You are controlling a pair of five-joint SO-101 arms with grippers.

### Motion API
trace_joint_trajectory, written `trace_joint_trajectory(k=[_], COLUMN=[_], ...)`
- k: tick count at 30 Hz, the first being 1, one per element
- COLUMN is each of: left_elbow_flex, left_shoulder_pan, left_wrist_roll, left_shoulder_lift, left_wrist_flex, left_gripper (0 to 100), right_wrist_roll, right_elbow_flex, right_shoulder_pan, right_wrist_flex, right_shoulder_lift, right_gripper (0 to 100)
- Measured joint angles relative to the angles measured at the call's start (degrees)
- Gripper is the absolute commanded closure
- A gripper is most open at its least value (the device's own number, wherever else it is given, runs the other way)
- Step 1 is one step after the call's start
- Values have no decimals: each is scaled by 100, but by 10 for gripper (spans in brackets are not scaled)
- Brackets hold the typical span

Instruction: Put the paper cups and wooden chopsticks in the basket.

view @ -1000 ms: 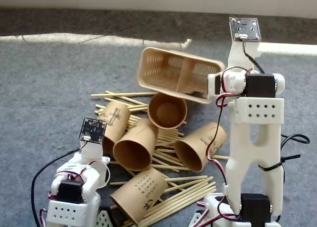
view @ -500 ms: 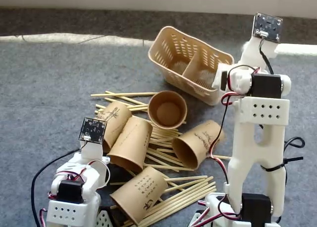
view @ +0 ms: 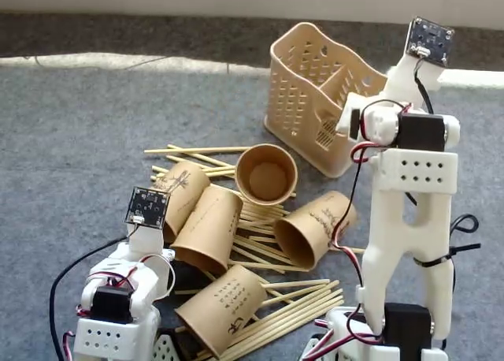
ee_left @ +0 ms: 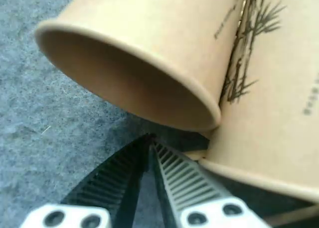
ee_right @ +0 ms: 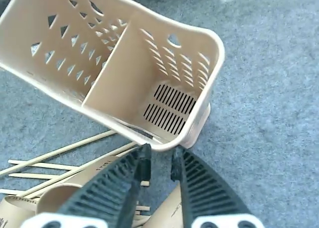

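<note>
Paper cups point(view: 209, 231), five of them, lie heaped in the middle of the high view on a scatter of wooden chopsticks point(view: 276, 307). It's all on the grey-felted counter point(view: 79, 140), and nothing is in the basket point(view: 298, 109) yet. The basket is at the upper right, standing upright on its base with its mouth mostly upward, and the right gripper point(ee_right: 159, 156) has let go of it. Its fingers point(ee_right: 192, 188) are slightly parted and empty by the near rim, tips right at the wall. My guess is that the gripper was there to set the basket square, so things can drop in from above. Down at the lower left, the left gripper point(ee_left: 149, 141) sits low over the counter, fingers pressed together with nothing between them. Their tips are tucked just under the rim of a cup lying on its side point(ee_left: 129, 58), and a second cup point(ee_left: 279, 113) touches that one. It looks parked there, ready to open onto that rim.
</note>
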Motion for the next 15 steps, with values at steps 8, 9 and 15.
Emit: trace_joint_trajectory(k=[8, 9, 15], left_elbow_flex=[0, 0, 0], left_shoulder_pan=[0, 0, 0], left_wrist_roll=[0, 0, 0], left_shoulder_lift=[0, 0, 0], left_wrist_flex=[0, 0, 0], left_gripper=[986, 986, 986], right_wrist_roll=[9, 9, 26], right_elbow_flex=[-9, 18, 26], right_shoulder_pan=[-26, -26, 0], right_wrist_flex=[-53, -35, -53], right_shoulder_lift=[563, 730, 985], right_gripper=[918, 918, 919])
